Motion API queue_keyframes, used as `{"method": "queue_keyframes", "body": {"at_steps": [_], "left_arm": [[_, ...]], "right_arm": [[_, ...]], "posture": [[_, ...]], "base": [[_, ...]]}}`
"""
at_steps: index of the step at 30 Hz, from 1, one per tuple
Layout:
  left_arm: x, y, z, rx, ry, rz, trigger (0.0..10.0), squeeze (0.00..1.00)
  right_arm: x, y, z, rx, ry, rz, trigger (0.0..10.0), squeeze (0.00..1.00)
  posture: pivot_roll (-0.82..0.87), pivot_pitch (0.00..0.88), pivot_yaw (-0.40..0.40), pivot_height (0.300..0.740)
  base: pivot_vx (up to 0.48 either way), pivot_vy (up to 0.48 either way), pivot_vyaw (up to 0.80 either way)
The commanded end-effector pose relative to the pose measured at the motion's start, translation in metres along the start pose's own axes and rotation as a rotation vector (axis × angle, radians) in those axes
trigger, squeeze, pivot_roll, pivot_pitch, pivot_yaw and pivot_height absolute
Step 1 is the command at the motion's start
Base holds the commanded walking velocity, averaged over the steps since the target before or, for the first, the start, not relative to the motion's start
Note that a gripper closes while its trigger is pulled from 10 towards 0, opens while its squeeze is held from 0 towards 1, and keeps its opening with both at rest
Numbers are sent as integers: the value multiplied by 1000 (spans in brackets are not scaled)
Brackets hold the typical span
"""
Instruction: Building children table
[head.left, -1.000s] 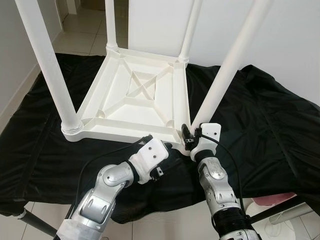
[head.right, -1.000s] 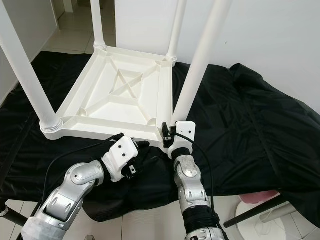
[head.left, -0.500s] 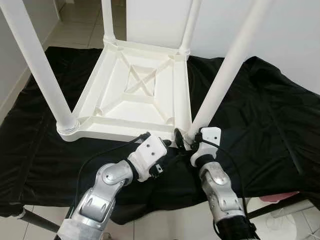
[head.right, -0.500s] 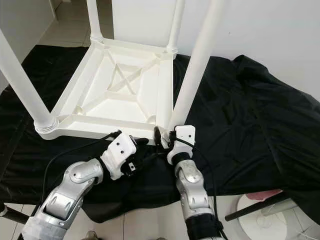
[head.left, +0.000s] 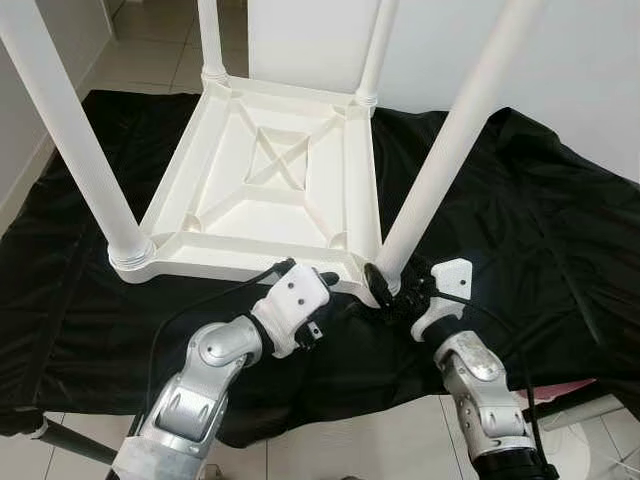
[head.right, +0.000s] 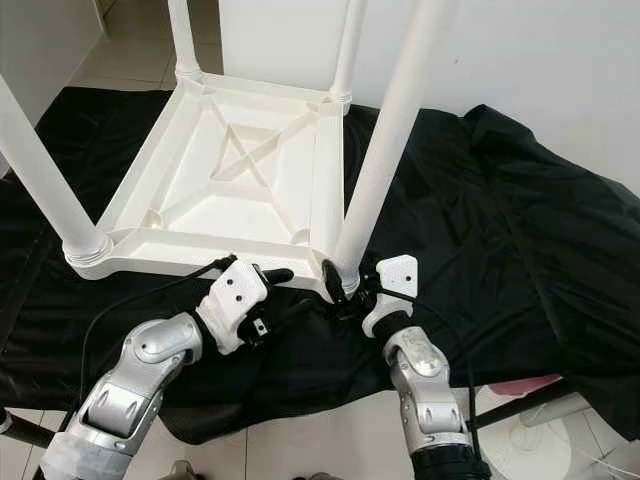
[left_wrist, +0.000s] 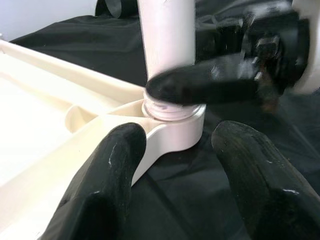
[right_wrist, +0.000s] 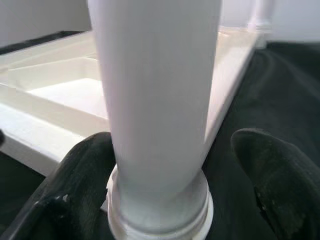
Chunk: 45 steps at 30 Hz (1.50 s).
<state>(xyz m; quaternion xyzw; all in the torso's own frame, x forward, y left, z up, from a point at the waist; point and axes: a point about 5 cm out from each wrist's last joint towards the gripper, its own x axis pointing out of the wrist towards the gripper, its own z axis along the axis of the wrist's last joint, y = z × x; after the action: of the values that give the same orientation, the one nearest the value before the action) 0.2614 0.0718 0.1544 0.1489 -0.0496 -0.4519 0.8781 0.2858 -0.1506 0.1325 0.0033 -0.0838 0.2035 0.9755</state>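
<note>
Lying upside-down on black cloth, the white table pointed four legs upward; right gripper fingers straddled one leg, left gripper spread.

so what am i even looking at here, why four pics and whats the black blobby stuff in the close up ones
It is one moment seen by four cameras on a humanoid robot. The two wide pictures come from a stereo camera on its head, looking down at its own two silver arms. The two close-ups come from cameras on its wrists; the black blobs there are each gripper's own two fingers.

On a black cloth lies a white plastic children's table, turned upside down, with four white legs standing up from its corners.

The right gripper has its fingers open on either side of the near right leg, at the base where it enters its socket; whether they touch it is unclear. The left gripper is open beside that same corner, pointing at the socket. Nothing is gripped tight.
</note>
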Motion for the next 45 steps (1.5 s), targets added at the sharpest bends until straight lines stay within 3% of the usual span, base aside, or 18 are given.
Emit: {"method": "queue_keyframes", "body": {"at_steps": [1, 15, 16, 18, 19, 29, 30, 37, 40, 45], "left_arm": [[-1, 3, 1, -9, -8, 61, 10000, 0], [-6, 1, 1, -56, -3, -3, 10000, 0], [-6, 1, 1, -50, -2, -7, 10000, 0], [-5, 1, 1, -47, -2, -6, 10000, 0], [-6, 2, 1, -46, -3, -1, 10000, 0], [-8, -2, 0, -68, 0, 7, 10000, 0], [-8, -3, 0, -69, 0, 7, 10000, 0], [-7, -3, 0, -80, -4, -2, 10000, 0], [-7, -6, 0, -85, -3, -6, 10000, 0], [-6, -7, -1, -92, -4, -12, 10000, 0]], "right_arm": [[1, -7, 3, 4, -9, 38, 10000, 0], [15, -15, 10, -65, 39, 289, 10000, 0], [24, -12, 8, -83, 48, 338, 4824, 0], [26, -11, 7, -82, 49, 348, 4824, 0], [27, -8, 5, -78, 56, 365, 0, 0], [24, -10, -2, -75, 88, 390, 0, 0], [23, -11, -2, -74, 89, 378, 10000, 0], [23, -11, 0, -67, 61, 283, 10000, 0], [18, -10, -2, -77, 65, 148, 10000, 0], [15, -6, -4, -46, 62, 67, 10000, 0]], "posture": [[46, 90, -112, 740], [61, 82, -96, 740], [70, 81, -101, 740], [70, 81, -101, 740], [72, 83, -103, 740], [76, 89, -117, 740], [74, 89, -118, 740], [65, 87, -121, 740], [63, 86, -123, 740], [60, 84, -124, 740]], "base": [[0, 0, 0], [0, 0, 0], [0, 0, 0], [0, 0, 0], [0, 0, 0], [0, 0, 0], [0, 0, 0], [0, 0, 0], [0, 0, 0], [0, 0, 0]]}}
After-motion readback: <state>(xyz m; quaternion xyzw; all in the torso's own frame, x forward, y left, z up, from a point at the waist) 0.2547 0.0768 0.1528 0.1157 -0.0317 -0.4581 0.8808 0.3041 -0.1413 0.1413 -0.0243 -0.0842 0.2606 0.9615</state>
